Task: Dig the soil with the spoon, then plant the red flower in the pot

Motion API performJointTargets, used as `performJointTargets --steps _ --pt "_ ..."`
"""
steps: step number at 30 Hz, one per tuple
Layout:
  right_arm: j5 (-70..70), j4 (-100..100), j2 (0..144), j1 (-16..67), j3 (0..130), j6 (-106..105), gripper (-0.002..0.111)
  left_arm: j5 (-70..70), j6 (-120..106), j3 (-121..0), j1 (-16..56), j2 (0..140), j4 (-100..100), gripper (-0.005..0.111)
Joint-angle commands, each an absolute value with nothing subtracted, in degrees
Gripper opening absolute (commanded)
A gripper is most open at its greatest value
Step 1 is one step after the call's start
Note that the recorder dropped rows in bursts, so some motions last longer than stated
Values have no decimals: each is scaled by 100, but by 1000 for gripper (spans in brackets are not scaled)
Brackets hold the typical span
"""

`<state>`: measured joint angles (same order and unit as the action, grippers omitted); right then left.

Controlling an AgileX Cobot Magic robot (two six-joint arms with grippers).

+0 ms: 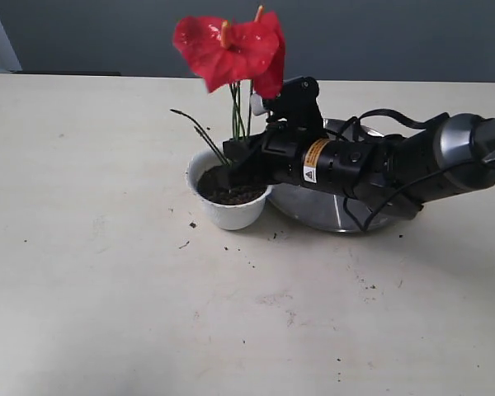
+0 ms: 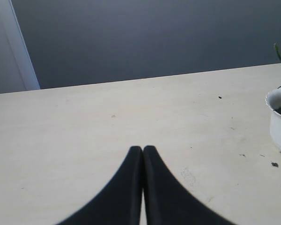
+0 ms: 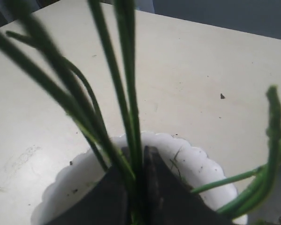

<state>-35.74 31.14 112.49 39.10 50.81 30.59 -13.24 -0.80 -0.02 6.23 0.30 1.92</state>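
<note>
The white scalloped pot [image 1: 228, 210] stands mid-table with dark soil [image 1: 241, 195] inside. The red flower [image 1: 231, 45] rises upright above it, its green stems [image 1: 239, 115] running down into the pot. My right gripper [image 1: 235, 175] reaches in from the right, its tips over the pot's mouth, shut on the stems [image 3: 131, 136] just above the pot's rim [image 3: 196, 157]. My left gripper [image 2: 143, 149] is out of the exterior view; its fingers [image 2: 154, 183] press together with nothing between them, hovering over bare table to the left of the pot [image 2: 278, 117]. The spoon is not visible.
A large steel plate [image 1: 334, 214] lies to the right of the pot, mostly under my right arm. Soil crumbs [image 1: 186, 243] are scattered on the beige table [image 1: 107, 289] around the pot and in front of the plate. A dark wall runs behind the table.
</note>
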Motion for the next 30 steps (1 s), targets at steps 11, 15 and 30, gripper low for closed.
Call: performJointTargets --steps 11,15,30 --pt "-2422 4379 11395 4201 5181 3773 0 -1328 -58 0 639 0 244 0" --pt "-2068 4284 11406 4244 5181 3773 0 -1328 -58 0 639 0 244 0" --pt "-2018 4318 11541 4281 5169 3816 0 -1328 -58 0 639 0 244 0"
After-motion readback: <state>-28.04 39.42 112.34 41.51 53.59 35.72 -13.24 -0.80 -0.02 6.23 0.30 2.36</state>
